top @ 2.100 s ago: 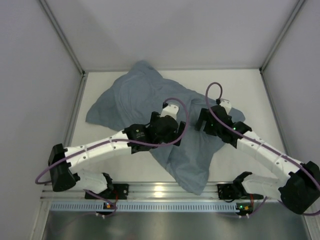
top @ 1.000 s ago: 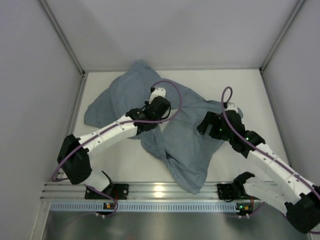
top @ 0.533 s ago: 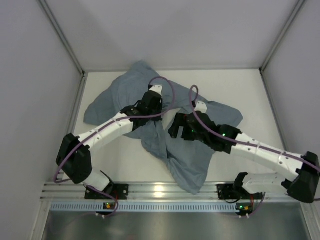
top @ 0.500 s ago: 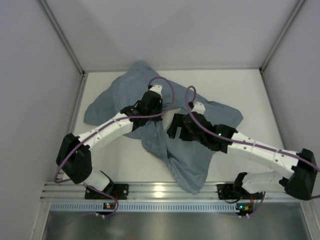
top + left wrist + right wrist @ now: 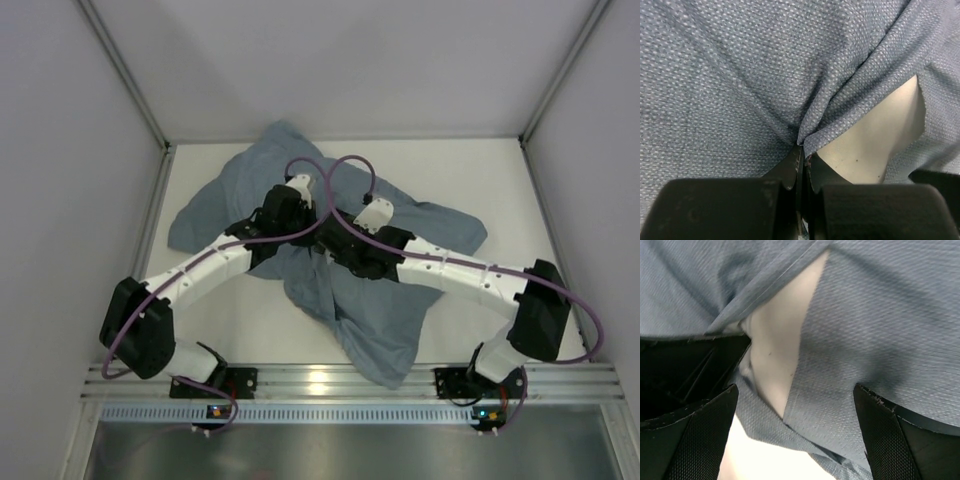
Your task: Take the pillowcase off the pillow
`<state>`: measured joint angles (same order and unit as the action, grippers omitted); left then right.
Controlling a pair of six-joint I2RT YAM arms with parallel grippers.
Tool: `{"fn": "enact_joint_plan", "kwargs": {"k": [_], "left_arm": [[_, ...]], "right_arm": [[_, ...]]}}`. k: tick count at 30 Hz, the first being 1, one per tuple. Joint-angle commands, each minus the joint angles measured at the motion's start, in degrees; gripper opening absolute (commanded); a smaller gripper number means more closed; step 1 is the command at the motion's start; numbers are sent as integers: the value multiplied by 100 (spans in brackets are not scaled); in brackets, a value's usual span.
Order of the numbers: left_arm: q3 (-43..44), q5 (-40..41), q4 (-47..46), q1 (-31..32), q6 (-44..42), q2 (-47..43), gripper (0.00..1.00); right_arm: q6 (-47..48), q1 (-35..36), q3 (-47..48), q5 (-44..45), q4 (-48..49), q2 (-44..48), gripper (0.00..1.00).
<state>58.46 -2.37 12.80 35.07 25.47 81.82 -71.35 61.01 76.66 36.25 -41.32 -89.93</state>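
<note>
pillowcase (image 5: 385, 310) rumpled on table (image 5: 490, 175), my left gripper (image 5: 802, 155) pinched tight on a fold, my right gripper (image 5: 795, 390) spread wide over it, holding nothing

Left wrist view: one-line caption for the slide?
Left gripper shut on a pinched fold of the blue-grey pillowcase, a pale surface showing through a gap.

Probably lab: white booth walls (image 5: 350, 60), aluminium rail (image 5: 330, 381)

Wide-apart right claw (image 5: 795, 390) over pillowcase (image 5: 880, 330)
</note>
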Motion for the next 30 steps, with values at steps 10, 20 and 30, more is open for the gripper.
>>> {"fn": "enact_joint_plan", "kwargs": {"k": [10,20,30], "left_arm": [[-326,-712,-568,-9,256,-342,0],[-352,-879,-708,-149,335,-193,0],[-388,-879,-656,-229,283,-263,0]], "right_arm": [[-995,77,604,1051,-1563,-657,91],[-1408,446,288,1209,-1924,-569,74],[-1794,692,-564,1165,-1959,-25,48]]}}
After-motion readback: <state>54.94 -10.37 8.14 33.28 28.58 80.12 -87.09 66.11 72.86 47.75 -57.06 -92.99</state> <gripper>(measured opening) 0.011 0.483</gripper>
